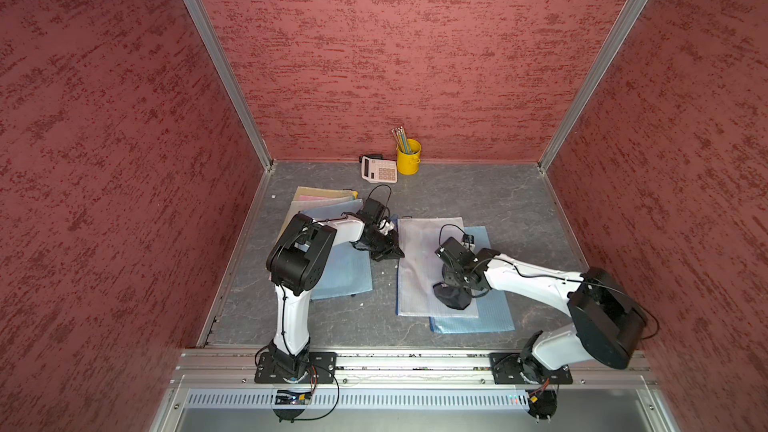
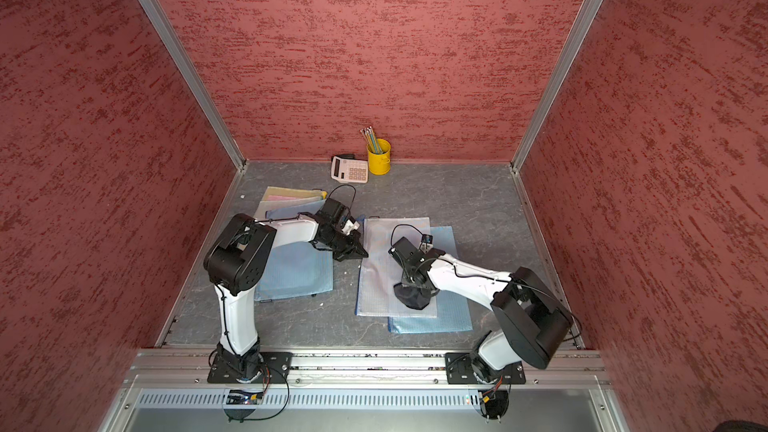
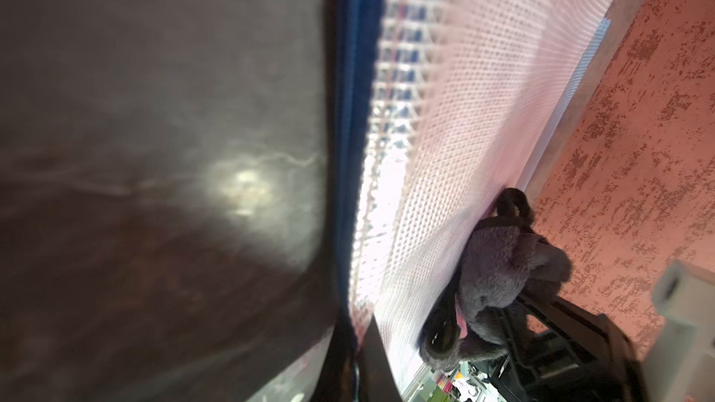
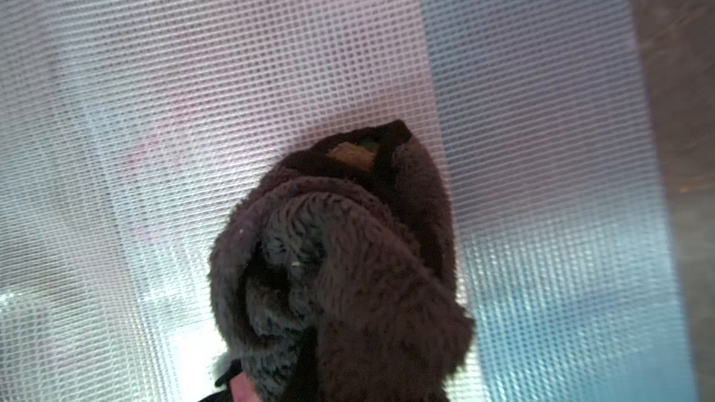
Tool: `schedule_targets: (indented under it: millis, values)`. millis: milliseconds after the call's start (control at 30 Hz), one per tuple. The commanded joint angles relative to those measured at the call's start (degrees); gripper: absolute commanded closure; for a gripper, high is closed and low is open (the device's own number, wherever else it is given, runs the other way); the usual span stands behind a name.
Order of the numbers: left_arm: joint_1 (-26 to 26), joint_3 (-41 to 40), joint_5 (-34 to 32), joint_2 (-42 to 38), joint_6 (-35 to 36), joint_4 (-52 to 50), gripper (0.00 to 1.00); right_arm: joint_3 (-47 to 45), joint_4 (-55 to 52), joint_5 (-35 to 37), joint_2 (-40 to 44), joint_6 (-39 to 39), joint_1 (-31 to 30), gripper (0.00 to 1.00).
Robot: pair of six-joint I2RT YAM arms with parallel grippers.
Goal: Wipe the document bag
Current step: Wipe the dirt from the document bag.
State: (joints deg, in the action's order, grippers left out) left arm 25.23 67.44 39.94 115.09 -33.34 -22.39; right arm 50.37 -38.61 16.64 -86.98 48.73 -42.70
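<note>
A whitish mesh document bag lies flat mid-table, partly over a blue bag. A dark fluffy cloth rests on its near right part. My right gripper is shut on that cloth and presses it onto the mesh; its fingertips are buried in the cloth. My left gripper is at the bag's left edge. Its jaws are closed on the blue-trimmed edge. The cloth also shows in the left wrist view.
Several coloured bags are stacked at the back left, with a blue one under my left arm. A calculator and a yellow pencil cup stand by the back wall. Red walls close three sides.
</note>
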Motion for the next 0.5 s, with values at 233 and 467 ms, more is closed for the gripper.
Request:
schedule_targets:
  millis: [233, 467]
  values:
    - [0.4, -0.5, -3.9, -0.9, 0.9, -0.6, 1.0, 18.6, 18.8, -6.2, -19.1, -12.5, -0.2, 1.0]
    - [-0.2, -0.8, -4.0, -1.0, -1.1, 0.8, 1.0, 7.3, 19.7, -3.9, -22.9, -7.1, 3.7, 1.0]
